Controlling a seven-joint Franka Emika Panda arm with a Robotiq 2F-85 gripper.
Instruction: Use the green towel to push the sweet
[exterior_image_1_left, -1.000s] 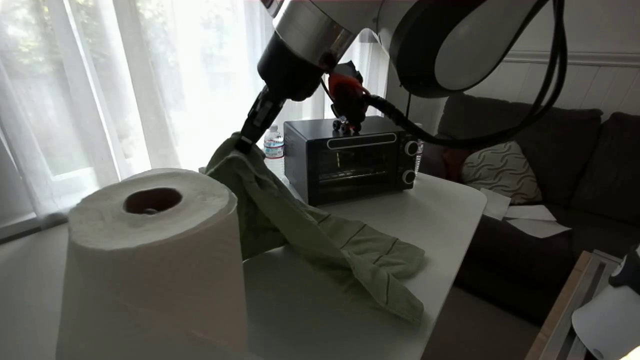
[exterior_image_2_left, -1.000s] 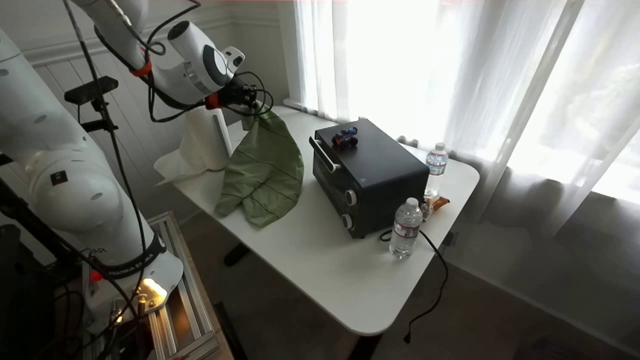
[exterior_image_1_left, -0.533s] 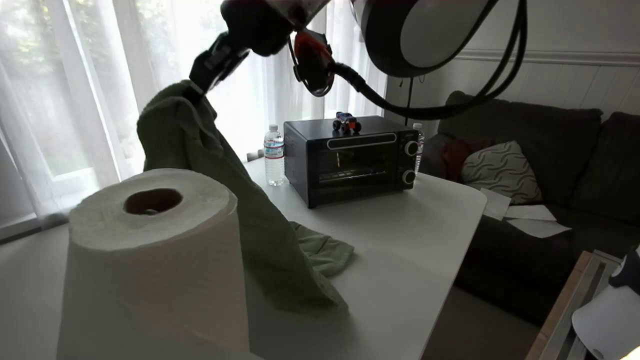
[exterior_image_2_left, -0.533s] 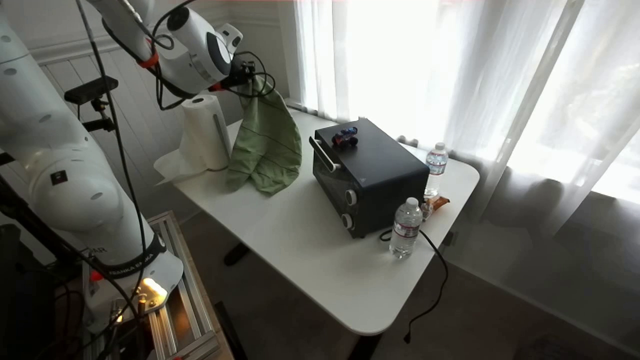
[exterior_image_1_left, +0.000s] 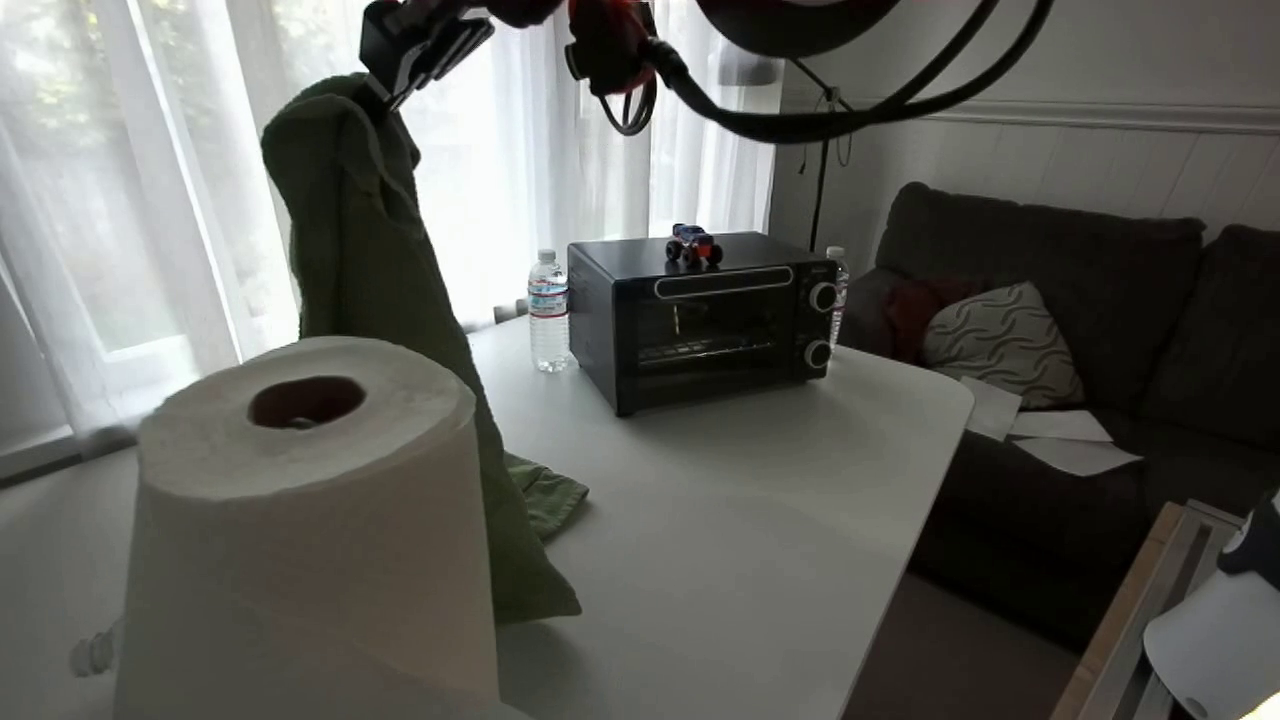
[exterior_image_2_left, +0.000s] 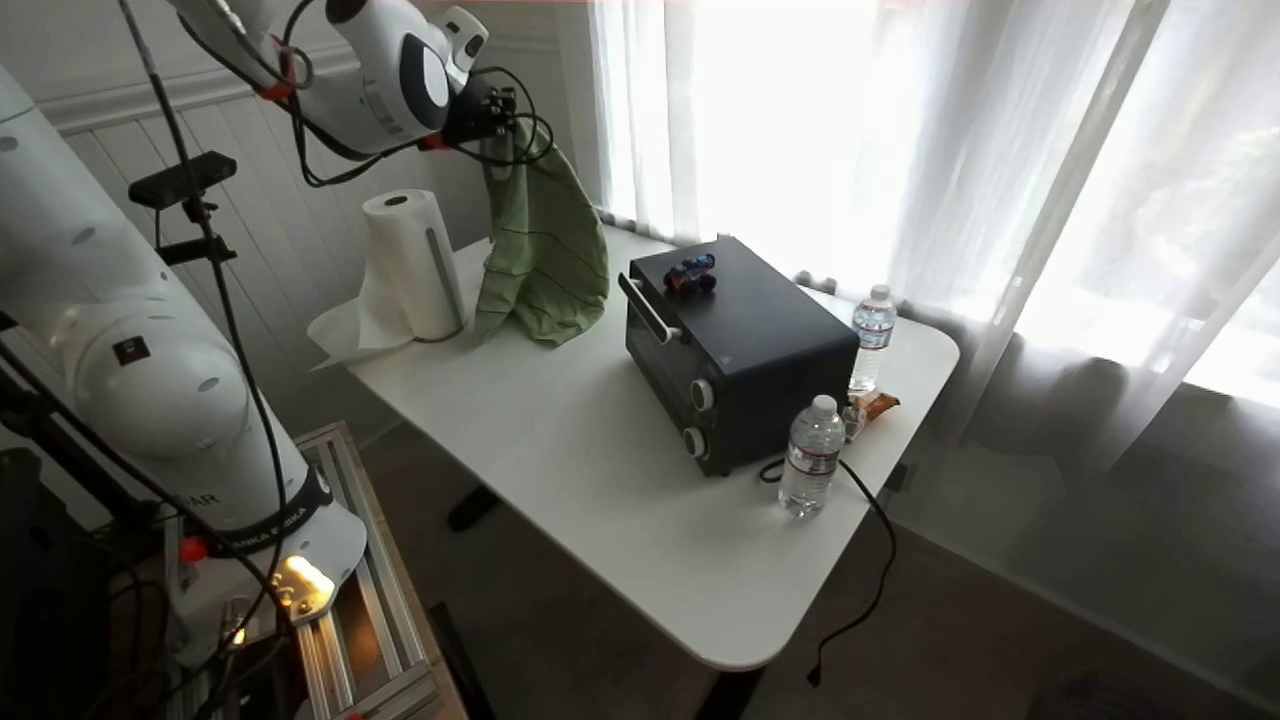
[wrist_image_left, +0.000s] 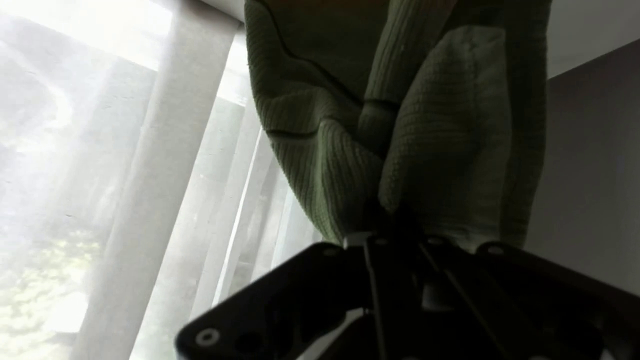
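The green towel (exterior_image_1_left: 375, 250) hangs from my gripper (exterior_image_1_left: 388, 98) in both exterior views. In an exterior view, the towel (exterior_image_2_left: 548, 245) hangs between the paper roll and the oven, its lower end at table level. That end touches the table. The gripper (exterior_image_2_left: 503, 130) is above the table's far end. In the wrist view the towel (wrist_image_left: 450, 135) bunches between the dark fingers (wrist_image_left: 392, 230), which are shut on it; the fingertips are hidden in cloth. A small orange-brown wrapped item (exterior_image_2_left: 873, 407), possibly the sweet, lies behind the oven near the bottles, far from the gripper.
A paper towel roll (exterior_image_1_left: 310, 540) stands beside the towel. A black toaster oven (exterior_image_2_left: 740, 350) carries a toy truck (exterior_image_2_left: 690, 274). Water bottles (exterior_image_2_left: 812, 455) (exterior_image_2_left: 872, 338) stand by the oven. A cord hangs off the white table (exterior_image_2_left: 600, 500). A small pale item (exterior_image_1_left: 93, 655) shows beside the roll.
My gripper has risen with the towel and moved toward the window end, away from the table front. The towel's lower end has slid back. The pale item beside the roll appears.
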